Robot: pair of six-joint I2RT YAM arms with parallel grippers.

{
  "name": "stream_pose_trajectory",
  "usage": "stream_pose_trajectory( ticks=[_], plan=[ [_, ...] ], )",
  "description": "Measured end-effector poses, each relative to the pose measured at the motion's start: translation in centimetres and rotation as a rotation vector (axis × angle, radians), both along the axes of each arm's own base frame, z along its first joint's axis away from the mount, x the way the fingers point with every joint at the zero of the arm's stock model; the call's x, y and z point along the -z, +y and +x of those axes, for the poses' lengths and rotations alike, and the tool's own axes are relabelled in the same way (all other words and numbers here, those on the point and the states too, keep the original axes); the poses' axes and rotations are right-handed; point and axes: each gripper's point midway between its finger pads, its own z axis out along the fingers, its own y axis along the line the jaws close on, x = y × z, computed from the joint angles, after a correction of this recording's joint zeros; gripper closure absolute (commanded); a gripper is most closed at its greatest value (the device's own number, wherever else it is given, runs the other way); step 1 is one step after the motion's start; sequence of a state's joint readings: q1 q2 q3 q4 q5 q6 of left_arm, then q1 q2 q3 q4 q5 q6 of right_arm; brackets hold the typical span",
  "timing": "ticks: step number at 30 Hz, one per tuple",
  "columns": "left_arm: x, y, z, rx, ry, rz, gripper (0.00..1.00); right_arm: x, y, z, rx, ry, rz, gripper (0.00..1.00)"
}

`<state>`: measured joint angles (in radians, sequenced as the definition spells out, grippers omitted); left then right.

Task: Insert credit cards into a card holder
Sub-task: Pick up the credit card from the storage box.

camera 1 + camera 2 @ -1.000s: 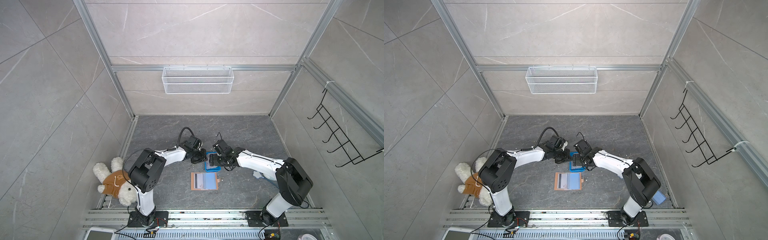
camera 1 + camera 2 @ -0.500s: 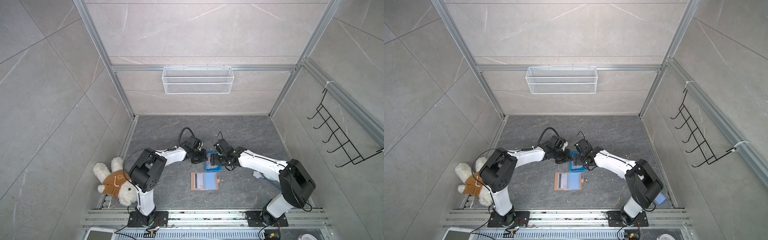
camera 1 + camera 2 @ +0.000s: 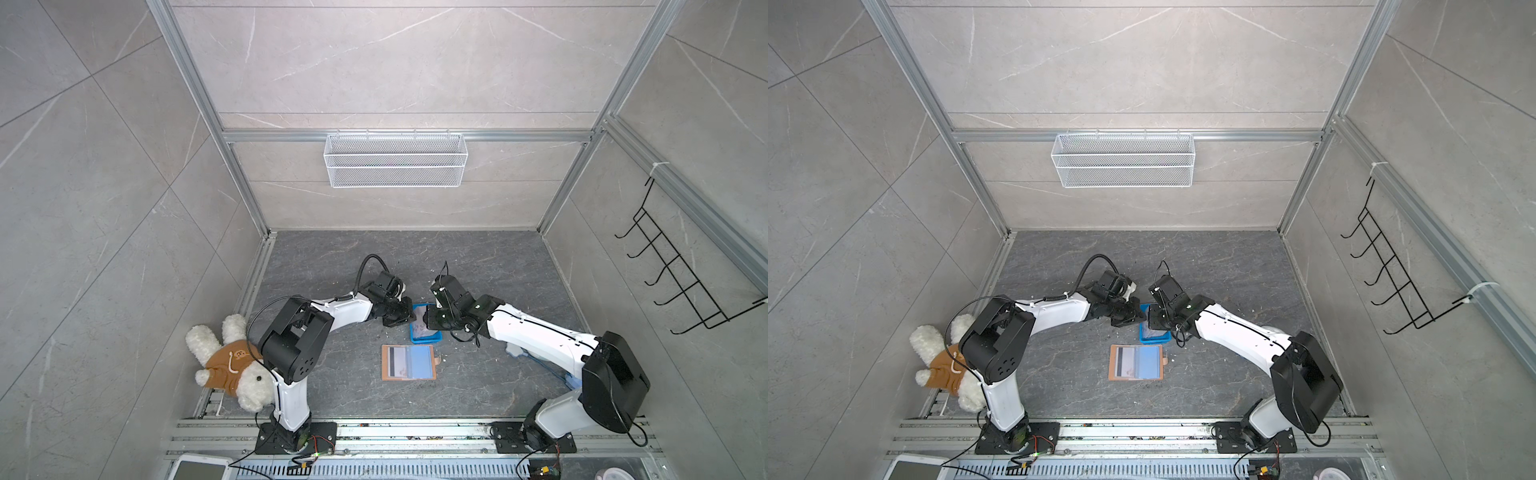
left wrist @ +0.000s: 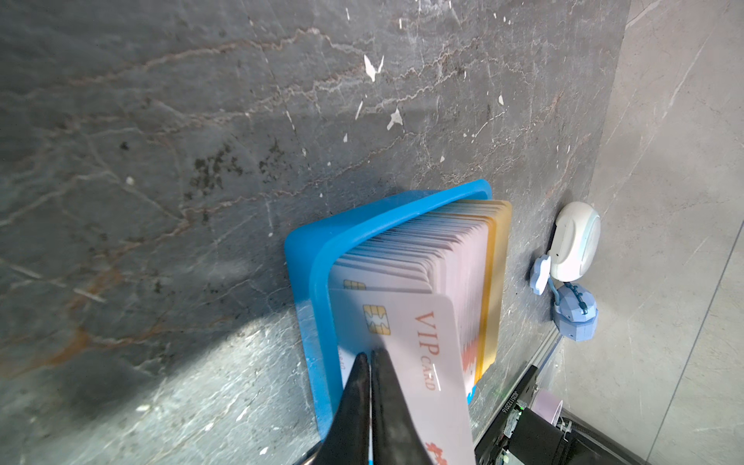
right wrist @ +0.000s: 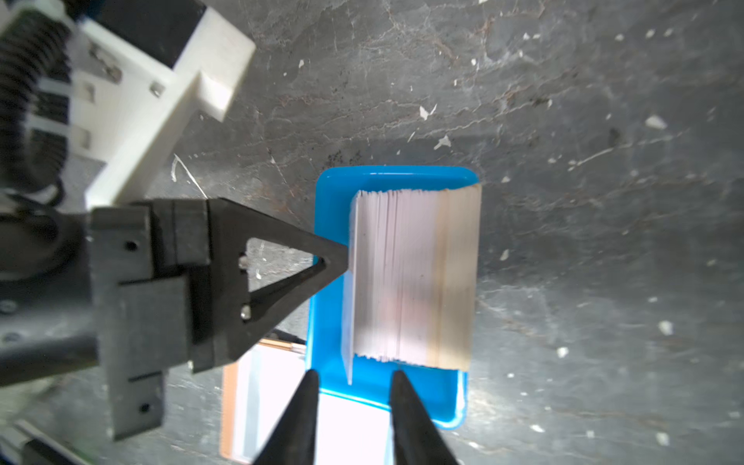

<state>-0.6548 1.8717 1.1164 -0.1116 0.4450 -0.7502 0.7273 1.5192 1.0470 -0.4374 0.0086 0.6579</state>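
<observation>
The tan card holder (image 3: 409,361) (image 3: 1136,361) lies open on the floor, with a dark-striped card (image 3: 397,360) in its left sleeve. Behind it a blue tray (image 4: 310,257) (image 5: 334,193) holds an upright stack of credit cards (image 4: 443,249) (image 5: 410,273). My left gripper (image 4: 369,354) (image 3: 409,318) is shut on the front "VIP" card (image 4: 422,342), which leans away from the stack. My right gripper (image 5: 354,376) (image 3: 430,322) hovers over the tray's near end, jaws apart. That card's end (image 5: 349,322) stands between them, untouched.
A plush toy (image 3: 232,361) lies by the left arm's base. A small white and blue gadget (image 4: 573,241) sits near the right wall. A wire basket (image 3: 395,160) hangs on the back wall and black hooks (image 3: 681,282) on the right wall.
My right gripper's jaws have narrowed around the pulled-out card. My left arm has hardly moved; my right gripper has risen a little.
</observation>
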Motion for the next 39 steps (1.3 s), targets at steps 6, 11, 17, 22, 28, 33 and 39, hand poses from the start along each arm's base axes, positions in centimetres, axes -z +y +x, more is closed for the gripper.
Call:
stream_pose_trajectory(
  ticks=[6,11,17,22,28,33,39],
  plan=[
    [0.0,0.0,0.0,0.000,0.000,0.000,0.91,1.6,0.7,0.0,-0.011,0.033,-0.003,0.74],
    [0.0,0.0,0.0,0.000,0.000,-0.001,0.91,2.3,0.9,-0.1,-0.018,0.050,-0.005,0.77],
    [0.0,0.0,0.0,0.000,0.000,-0.001,0.91,2.8,1.3,0.0,-0.024,0.058,-0.002,0.82],
    [0.0,0.0,0.0,0.001,0.000,-0.001,0.91,3.4,1.5,-0.1,-0.024,0.072,-0.007,0.89],
    [-0.1,0.0,0.0,-0.001,-0.001,0.000,0.90,3.5,1.4,-0.2,-0.009,0.076,-0.008,0.97],
    [-1.4,0.8,-0.5,-0.012,-0.032,-0.003,0.88,2.3,1.3,-0.3,0.004,0.057,0.016,0.98],
    [-5.4,2.0,-2.0,-0.015,-0.101,-0.054,0.84,-2.0,0.6,-0.7,0.019,-0.020,0.088,1.00]
  ],
)
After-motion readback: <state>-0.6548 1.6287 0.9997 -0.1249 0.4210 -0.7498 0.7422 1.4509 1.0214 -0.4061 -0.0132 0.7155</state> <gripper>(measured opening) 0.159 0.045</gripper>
